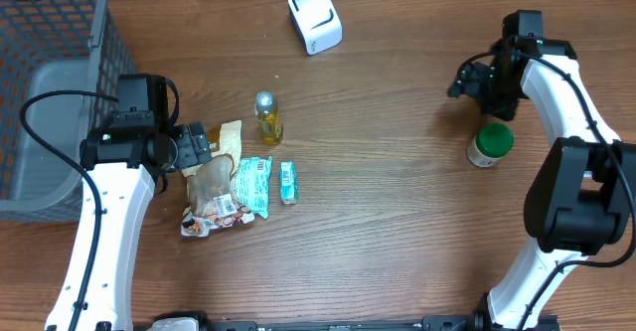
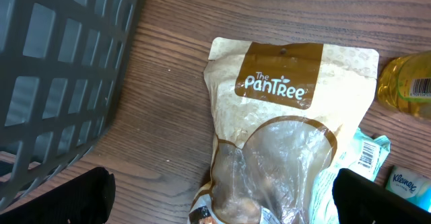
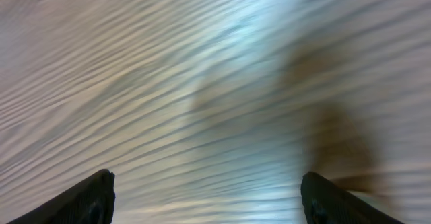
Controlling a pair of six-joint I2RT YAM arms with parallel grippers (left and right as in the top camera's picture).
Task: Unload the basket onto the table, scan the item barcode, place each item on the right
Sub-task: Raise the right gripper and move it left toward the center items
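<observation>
At the left edge of the wooden table (image 1: 397,222) sits a grey basket (image 1: 50,73). Just beside it the left gripper (image 2: 232,200) hangs with its jaws spread as wide as they go, holding nothing. Its two fingertips frame a snack pouch (image 2: 289,116) that lies flat on the wood below them. The left arm (image 1: 99,242) reaches up from the near edge, its wrist bent toward the pouch.

Across the table the right gripper (image 3: 215,200) is also wide open, with only blurred wood between its fingers and nothing held. The right arm (image 1: 576,112) arches from the near right corner to the far side, its wrist just beyond a green-lidded jar (image 1: 490,144). The white scanner (image 1: 315,18) stands at the far edge, well apart from both grippers. Beside the pouch lie a teal packet (image 1: 252,184), a bottle (image 1: 267,118) of yellow liquid and a small tissue pack (image 1: 288,182).
</observation>
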